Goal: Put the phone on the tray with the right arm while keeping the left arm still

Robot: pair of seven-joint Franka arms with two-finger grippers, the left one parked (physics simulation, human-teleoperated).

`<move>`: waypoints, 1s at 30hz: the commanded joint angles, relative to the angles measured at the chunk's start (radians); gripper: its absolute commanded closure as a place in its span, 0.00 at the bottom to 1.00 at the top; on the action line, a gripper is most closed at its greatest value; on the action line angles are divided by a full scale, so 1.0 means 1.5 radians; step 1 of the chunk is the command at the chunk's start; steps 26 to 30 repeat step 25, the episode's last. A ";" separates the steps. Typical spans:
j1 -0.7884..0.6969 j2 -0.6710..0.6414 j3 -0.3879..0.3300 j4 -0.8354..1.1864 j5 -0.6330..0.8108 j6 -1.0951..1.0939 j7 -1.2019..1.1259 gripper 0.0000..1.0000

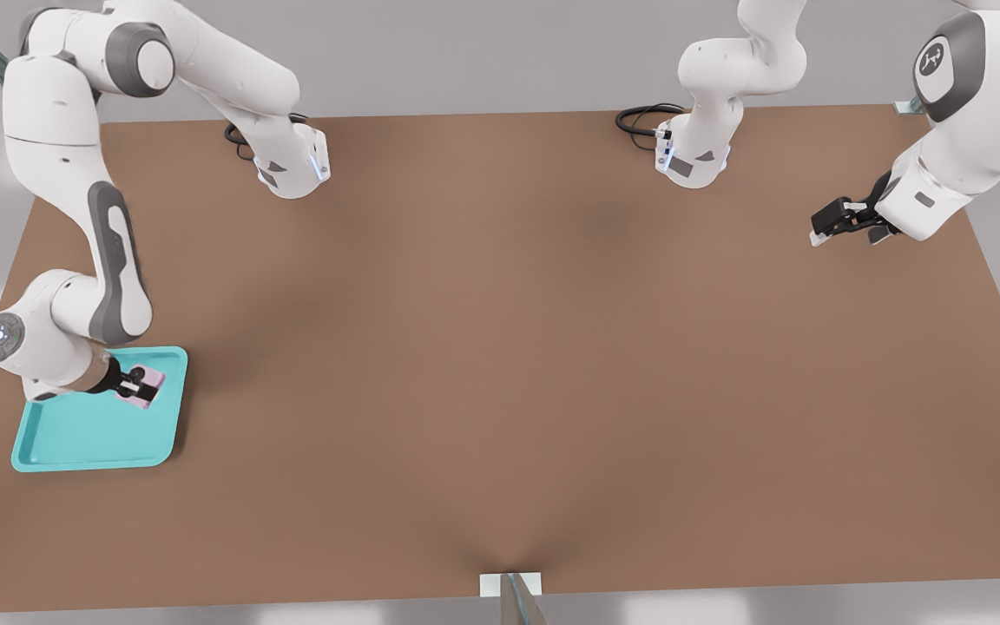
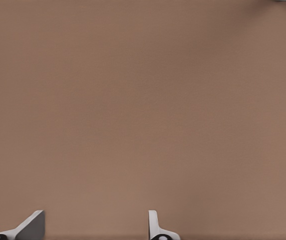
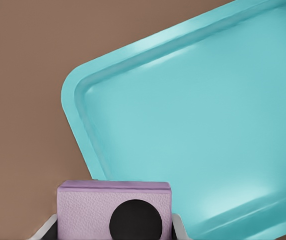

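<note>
The turquoise tray (image 1: 75, 438) lies near the table's front corner on the front view's left. My right arm's gripper (image 1: 142, 384) hangs over the tray's far right corner, shut on the pale pink phone (image 1: 156, 379). In the right wrist view the phone (image 3: 92, 205) fills the space between the fingers (image 3: 179, 230), one black round lens facing the camera, and the tray (image 3: 193, 125) spreads out behind it. Whether the phone touches the tray floor cannot be told.
The brown table (image 1: 500, 365) spans the whole scene. Two arm bases (image 1: 292, 165) (image 1: 693, 156) with black cables stand at its far edge. The parked arm's gripper (image 1: 847, 221) hovers at the front view's right. A small white bracket (image 1: 510, 583) sits at the near edge.
</note>
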 commanded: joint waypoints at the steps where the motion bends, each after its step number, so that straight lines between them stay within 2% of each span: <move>1: -0.017 0.013 0.000 0.003 -0.001 0.013 -0.340 0.19; 2: -0.016 0.019 0.000 0.003 -0.001 0.013 -0.340 0.00; 5: -0.016 0.011 0.001 0.018 -0.001 -0.002 -0.344 0.00; 7: -0.017 -0.054 0.024 0.036 0.000 -0.071 -0.349 0.00; 8: -0.012 -0.095 0.060 0.109 0.001 -0.217 -0.328 0.00; 9: -0.006 -0.095 0.121 0.207 -0.001 -0.326 -0.254 0.00; 11: -0.006 -0.096 0.210 0.291 -0.005 -0.372 -0.170 0.00; 12: 0.002 -0.156 0.223 0.293 -0.002 -0.401 -0.147 0.00; 13: 0.117 -0.190 0.126 0.292 -0.001 -0.426 -0.120 0.00; 14: 0.256 -0.225 -0.017 0.291 0.001 -0.451 -0.086 0.00; 16: 0.358 -0.278 -0.104 0.290 0.013 -0.496 -0.059 0.00; 19: 0.366 -0.304 -0.106 0.245 0.025 -0.497 -0.051 0.00; 30: 0.366 -0.303 -0.105 0.239 0.024 -0.500 -0.053 0.00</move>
